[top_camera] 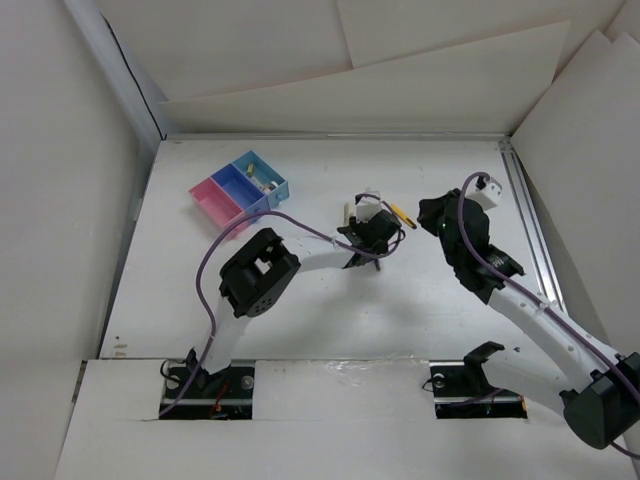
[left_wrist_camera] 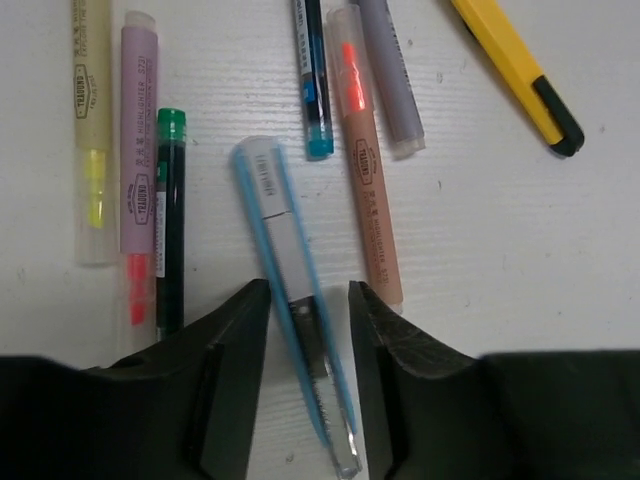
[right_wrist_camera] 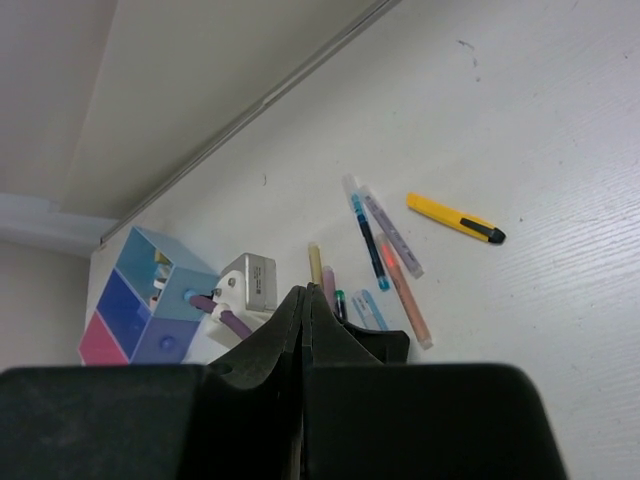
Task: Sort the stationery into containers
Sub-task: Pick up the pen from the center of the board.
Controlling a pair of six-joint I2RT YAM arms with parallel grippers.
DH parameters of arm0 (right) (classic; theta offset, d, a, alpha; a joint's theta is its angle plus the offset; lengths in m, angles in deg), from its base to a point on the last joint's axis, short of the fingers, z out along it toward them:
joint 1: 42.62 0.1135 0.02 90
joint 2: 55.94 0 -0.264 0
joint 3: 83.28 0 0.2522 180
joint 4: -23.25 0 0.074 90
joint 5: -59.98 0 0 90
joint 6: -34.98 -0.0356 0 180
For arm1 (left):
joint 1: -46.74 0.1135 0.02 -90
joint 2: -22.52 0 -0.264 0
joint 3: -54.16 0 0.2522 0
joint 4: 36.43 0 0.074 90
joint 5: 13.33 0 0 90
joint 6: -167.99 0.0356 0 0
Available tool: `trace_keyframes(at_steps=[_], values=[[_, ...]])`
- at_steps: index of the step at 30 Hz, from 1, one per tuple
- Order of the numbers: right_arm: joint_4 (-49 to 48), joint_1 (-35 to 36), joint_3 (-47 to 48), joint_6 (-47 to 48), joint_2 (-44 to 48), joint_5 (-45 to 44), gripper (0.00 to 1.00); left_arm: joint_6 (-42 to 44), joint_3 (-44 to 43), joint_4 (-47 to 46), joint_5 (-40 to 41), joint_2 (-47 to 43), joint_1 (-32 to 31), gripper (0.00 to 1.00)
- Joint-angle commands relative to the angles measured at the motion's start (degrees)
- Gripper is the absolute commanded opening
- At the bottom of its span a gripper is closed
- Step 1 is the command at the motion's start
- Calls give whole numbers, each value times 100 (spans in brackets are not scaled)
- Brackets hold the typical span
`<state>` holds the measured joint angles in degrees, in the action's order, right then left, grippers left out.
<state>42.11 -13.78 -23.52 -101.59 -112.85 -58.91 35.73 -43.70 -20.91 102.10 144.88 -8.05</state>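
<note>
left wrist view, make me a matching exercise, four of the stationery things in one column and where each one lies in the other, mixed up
Things
1. light blue cutter
2. yellow cutter
3. yellow highlighter
4. green-capped pen

Places
A. far left of the view
B. upper right corner of the view
C. between the open fingers of the left claw
D. just right of the pink highlighter

Pairs: 1-C, 2-B, 3-A, 4-D
</note>
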Motion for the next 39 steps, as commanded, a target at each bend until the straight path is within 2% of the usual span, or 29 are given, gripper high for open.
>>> trace_keyframes(at_steps=[1,2,14,19,24,26,28,30,33,39], values=[[-176,-36,-29,-2,188,67,0,-37,-160,246,15,86,-24,32],[-176,-36,-29,-2,188,67,1,-98,-160,298,15,86,-24,29],[-176,-36,-82,51,347,173,2,-160,-160,1177,876,200,-217,26],[-176,-36,-82,51,347,173,2,-212,-160,1248,885,200,-270,34],[-229,-36,-82,51,399,225,2,-212,-98,1143,701,200,-270,34],[-229,-36,-82,51,399,225,2,-212,-98,1072,648,252,-270,26],[-229,-36,-82,51,399,225,2,-212,-98,1019,647,253,-270,14],[-229,-36,-82,51,399,225,3,-212,-98,1019,647,253,-270,5],[-229,-36,-82,51,399,225,3,-212,-98,1019,647,192,-270,0],[-229,-36,-82,51,399,225,3,-283,279,870,472,-579,-270,0]])
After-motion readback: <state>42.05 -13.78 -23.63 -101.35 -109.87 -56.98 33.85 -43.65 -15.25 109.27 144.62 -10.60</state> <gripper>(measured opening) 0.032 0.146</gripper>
